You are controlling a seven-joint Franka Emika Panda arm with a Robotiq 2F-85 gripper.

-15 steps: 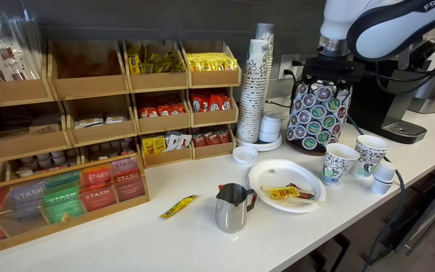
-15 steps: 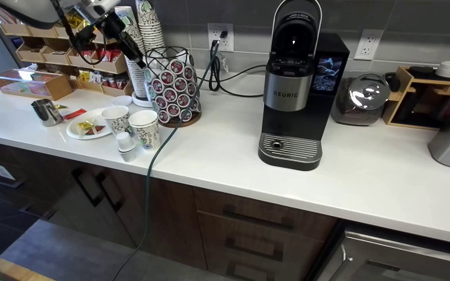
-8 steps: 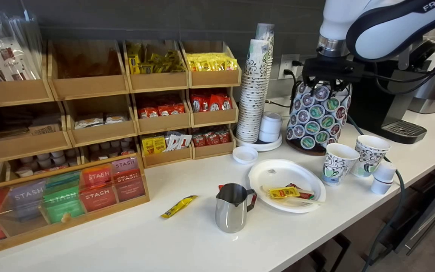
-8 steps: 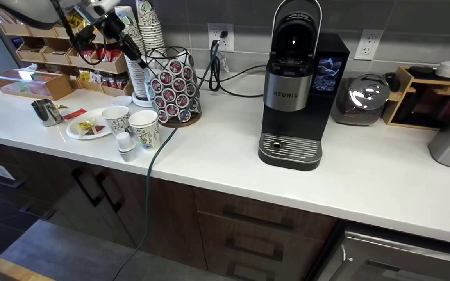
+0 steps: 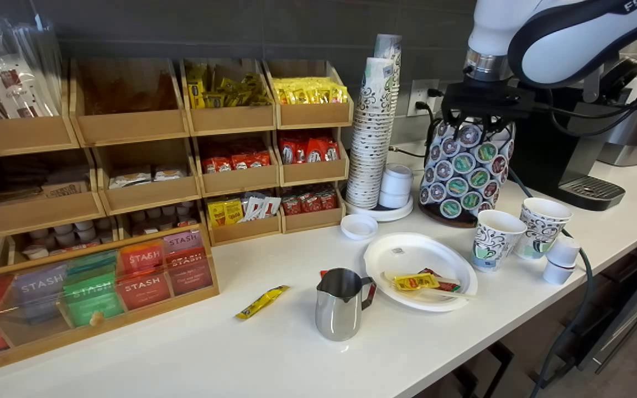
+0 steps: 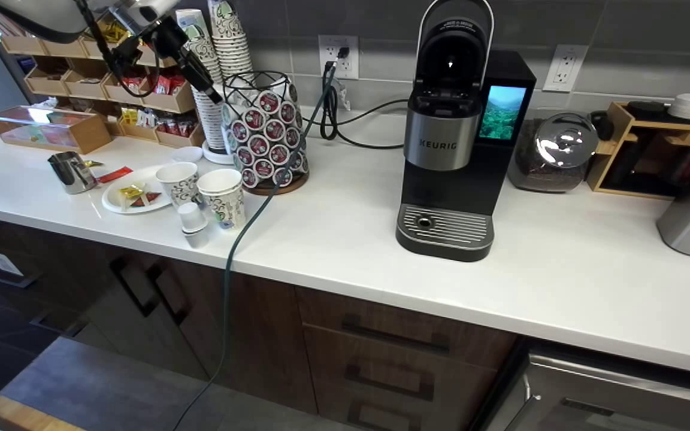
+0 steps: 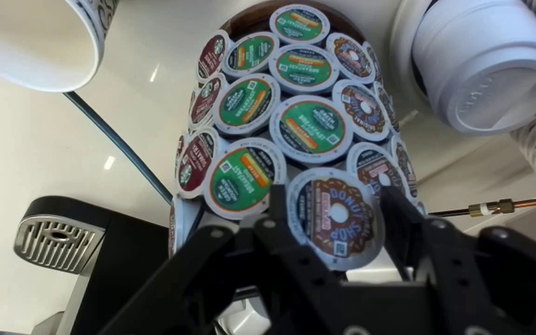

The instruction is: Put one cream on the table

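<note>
- One brown-lidded round coffee pod (image 7: 338, 232) with a white rim, lettered "DONUT SHOP", is taken as the cream; no item legibly marked cream was identified.
- Pincer (image 7: 335, 200): closed on that pod, its fingers (image 7: 277, 202) against the rim at roughly 3 and 9 o'clock in the wrist view. Firmness of hold not verifiable.
- Pod location: high on the tall black wire rack (image 6: 293, 184) with a brown wooden base; not yet on the long smooth white worktop (image 5: 274, 354).
- Step in hand, as judged: taking the pod out of the rack.
- Next move calls for a straight outward pull, neighbouring pods (image 7: 311, 130) undisturbed, then a descent.
- Set-down, clock centred on the rack in an exterior view: patterned white paper cups (image 5: 494, 246) at 5, white oval plate (image 5: 382, 251) at 7. Worktop near 8 o'clock, short of the slim yellow packet (image 5: 262, 302), should serve.
</note>
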